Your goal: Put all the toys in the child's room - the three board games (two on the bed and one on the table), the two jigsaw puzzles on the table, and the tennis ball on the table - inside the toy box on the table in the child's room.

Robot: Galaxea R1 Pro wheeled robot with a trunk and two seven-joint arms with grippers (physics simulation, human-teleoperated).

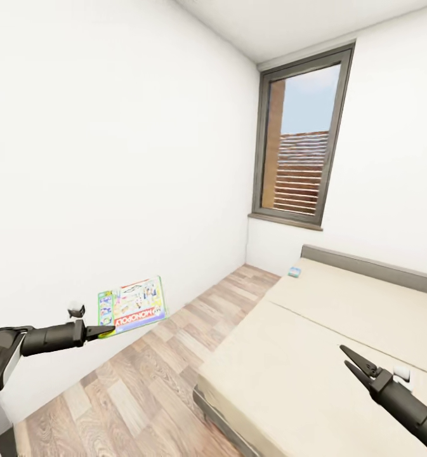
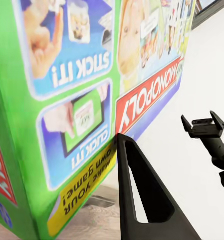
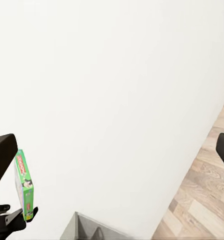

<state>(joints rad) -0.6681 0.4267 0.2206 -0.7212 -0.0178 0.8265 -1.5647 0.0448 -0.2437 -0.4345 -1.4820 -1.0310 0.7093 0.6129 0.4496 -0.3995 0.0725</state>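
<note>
Board game (image 1: 132, 304) clamped by your left end effector (image 1: 106, 331), held in the air by the wall, above the floor (image 1: 143, 374), your right end effector (image 1: 354, 362) parted over the bed (image 1: 315, 343), holding nothing.

A bedroom in a home, apparently: a wide beige mattress bed (image 1: 340, 343) with a grey headboard (image 1: 372, 266), light wood-plank flooring (image 1: 137, 381), plain white walls (image 1: 111, 158) and a tall grey-framed window (image 1: 302, 136).
</note>
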